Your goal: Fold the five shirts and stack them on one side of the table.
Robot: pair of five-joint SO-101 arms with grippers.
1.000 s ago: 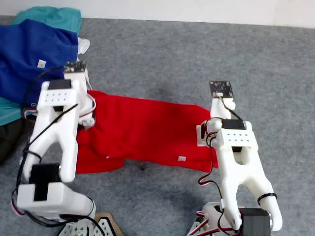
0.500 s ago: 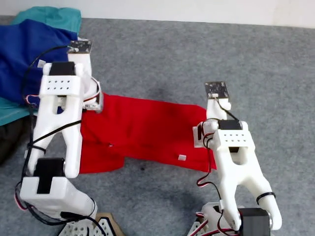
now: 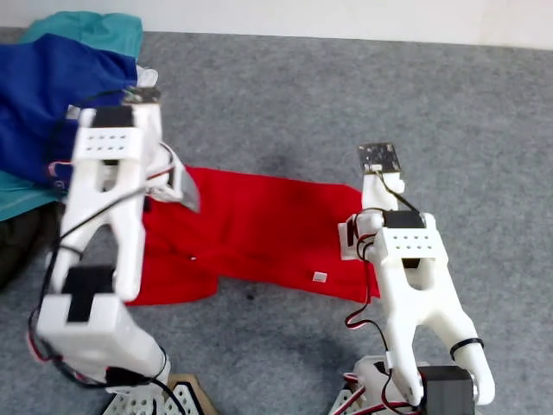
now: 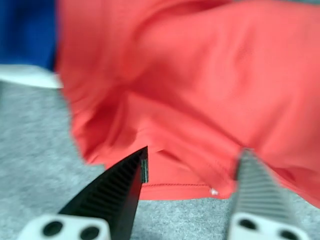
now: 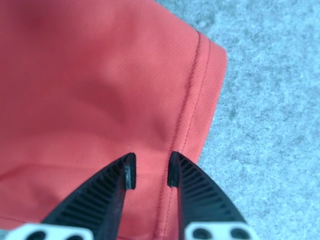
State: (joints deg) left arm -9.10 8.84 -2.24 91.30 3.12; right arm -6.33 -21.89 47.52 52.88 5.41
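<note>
A red shirt (image 3: 259,229) lies folded into a long strip across the middle of the grey table (image 3: 346,95). My left arm (image 3: 108,173) hangs over its left end. My left gripper (image 4: 192,170) is open above the rumpled red cloth (image 4: 200,75), holding nothing. My right arm (image 3: 406,251) stands at the strip's right end. There my right gripper (image 5: 151,170) sits low over the red shirt (image 5: 90,75) beside its hemmed edge, fingers a narrow gap apart with flat cloth showing between them.
A blue shirt (image 3: 52,86) lies spread at the back left on a teal shirt (image 3: 95,26), with a white piece (image 3: 147,78) at its edge. A dark cloth (image 3: 13,242) lies at the left edge. Bare grey table spreads right and behind.
My left arm swung toward the back of the table and rose, its gripper now higher over the shirt's left end. The right arm shifted slightly left.
</note>
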